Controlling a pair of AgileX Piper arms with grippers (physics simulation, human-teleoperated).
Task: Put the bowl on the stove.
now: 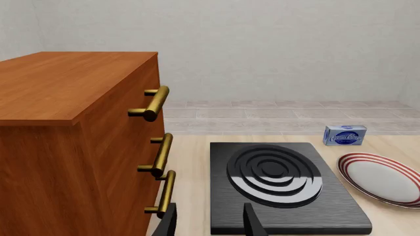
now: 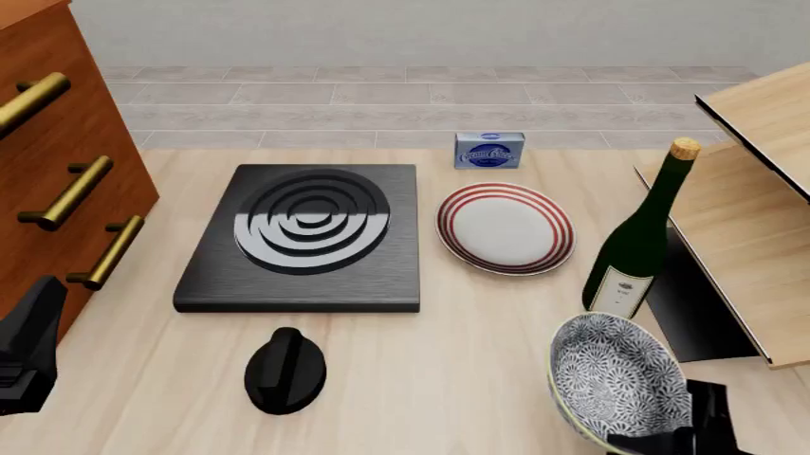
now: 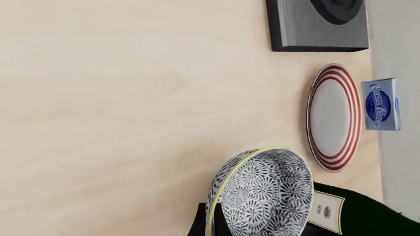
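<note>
Bowl gripped at the rim by the right arm, tilted, stove not yet reached.

Wooden cabinet [image 2: 51, 171] with 3 brass handles stands just left of the stove [image 2: 303, 242], the landmark here; its burner rings are bare, nothing on them. Green wine bottle [image 2: 636, 237] stands upright well to the stove's right, near the bowl, likely a hazard on the carry. Bowl [image 2: 616, 379] hangs right of and nearer than the stove, mouth tipped toward it, probably because it is pinched at 1 edge only. Red-ringed plate [image 2: 504, 227] lies just right of the stove. Black knob [image 2: 285, 372] sits just in front of it. Right gripper [image 3: 208, 223] is clamped on the bowl's rim. Left gripper [image 1: 210, 222] hovers well left of and nearer than the stove, fingers apart, holding nothing.
</note>
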